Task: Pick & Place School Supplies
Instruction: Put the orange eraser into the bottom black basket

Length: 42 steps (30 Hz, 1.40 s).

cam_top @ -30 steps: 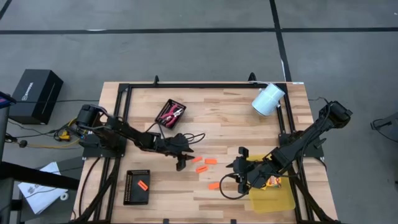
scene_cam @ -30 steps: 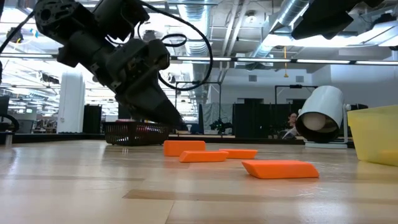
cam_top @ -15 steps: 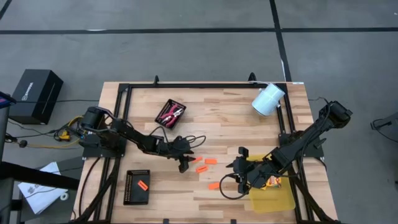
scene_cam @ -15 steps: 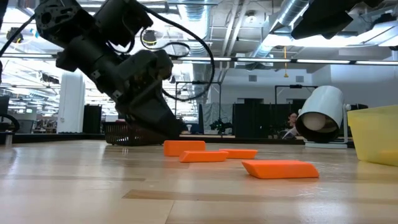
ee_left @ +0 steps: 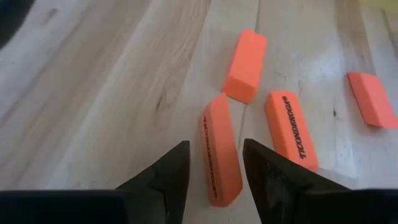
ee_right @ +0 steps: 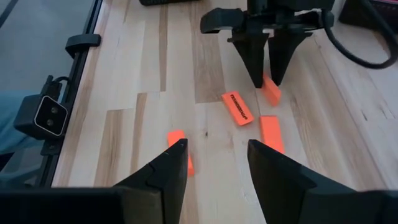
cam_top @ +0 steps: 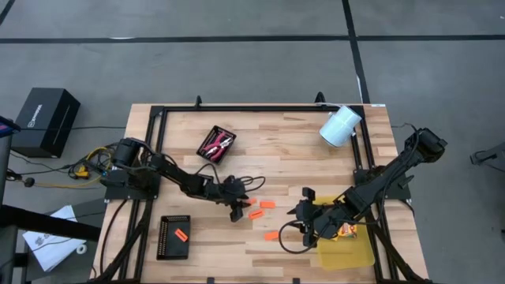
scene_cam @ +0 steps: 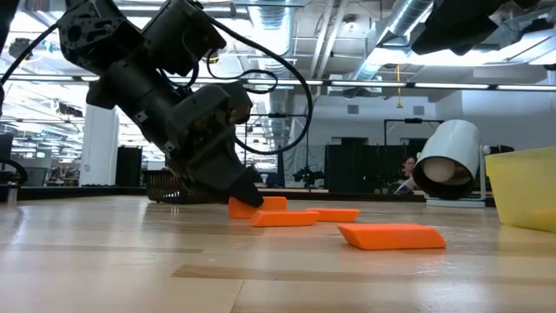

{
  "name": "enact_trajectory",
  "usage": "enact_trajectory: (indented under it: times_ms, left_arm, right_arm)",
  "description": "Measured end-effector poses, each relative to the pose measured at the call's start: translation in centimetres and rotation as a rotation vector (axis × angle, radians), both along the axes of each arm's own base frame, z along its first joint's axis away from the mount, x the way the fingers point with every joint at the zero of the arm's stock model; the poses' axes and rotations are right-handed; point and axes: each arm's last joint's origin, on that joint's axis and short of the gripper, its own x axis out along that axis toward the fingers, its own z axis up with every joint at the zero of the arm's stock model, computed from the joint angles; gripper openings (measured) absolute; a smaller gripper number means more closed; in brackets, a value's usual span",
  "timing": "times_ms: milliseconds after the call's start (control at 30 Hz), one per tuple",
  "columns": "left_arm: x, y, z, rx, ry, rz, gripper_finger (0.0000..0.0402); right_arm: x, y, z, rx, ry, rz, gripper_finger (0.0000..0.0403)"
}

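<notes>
Several small orange pieces lie flat on the wooden table (cam_top: 300, 170). One orange piece (ee_left: 221, 149) stands on its long edge between the fingertips of my left gripper (ee_left: 216, 144), which is open, slants down and is low over the table (cam_top: 237, 211); whether it touches the piece I cannot tell. Beside that piece lie a lettered piece (ee_left: 291, 127) and two more (ee_left: 245, 65) (ee_left: 373, 99). My right gripper (ee_right: 216, 144) hangs open above the table by the yellow bin (cam_top: 300, 214), holding nothing.
A black mesh tray (cam_top: 216, 144) with red-handled pliers stands at the far middle. Another black tray (cam_top: 174, 237) with an orange piece sits near left. The yellow bin (cam_top: 351, 252) holds a crayon box (cam_top: 347, 231). A white cylinder (cam_top: 341, 125) lies far right.
My left gripper has gone down and toward the table's right and near edge, reaching the group of orange pieces; its fingertips now stand at table height around one piece. My right arm has kept still.
</notes>
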Motion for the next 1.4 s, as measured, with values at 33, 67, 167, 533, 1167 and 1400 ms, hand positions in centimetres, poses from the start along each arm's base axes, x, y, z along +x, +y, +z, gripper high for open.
enact_trajectory:
  times_ms: [33, 67, 167, 533, 1167, 1400]
  left_arm:
    - [0.0, 0.0, -0.2, -0.003, 0.005, -0.003, 0.0134]
    - [0.0, 0.0, -0.3, -0.005, 0.007, -0.002, 0.0126]
    - [0.2, 0.0, -0.8, -0.008, 0.010, 0.002, 0.0101]
    - [0.2, -0.1, -1.1, 0.070, 0.018, -0.072, 0.0025]
    - [-6.4, -1.4, 6.3, 0.240, -0.261, -0.110, 0.0025]
    - [-13.1, -2.7, 6.1, 0.123, -0.337, -0.121, 0.0025]
  right_arm:
    - [0.0, 0.0, 0.0, 0.000, 0.000, 0.000, 0.0159]
    - [0.0, 0.0, 0.0, -0.001, 0.000, 0.000, 0.0159]
    - [0.0, 0.0, 0.0, 0.000, 0.001, 0.000, 0.0159]
    - [0.0, -0.1, 0.0, 0.002, 0.002, 0.000, 0.0159]
    - [0.0, -0.1, 0.0, -0.008, 0.007, 0.015, 0.0159]
    - [0.0, 0.0, 0.0, -0.007, 0.005, 0.015, 0.0159]
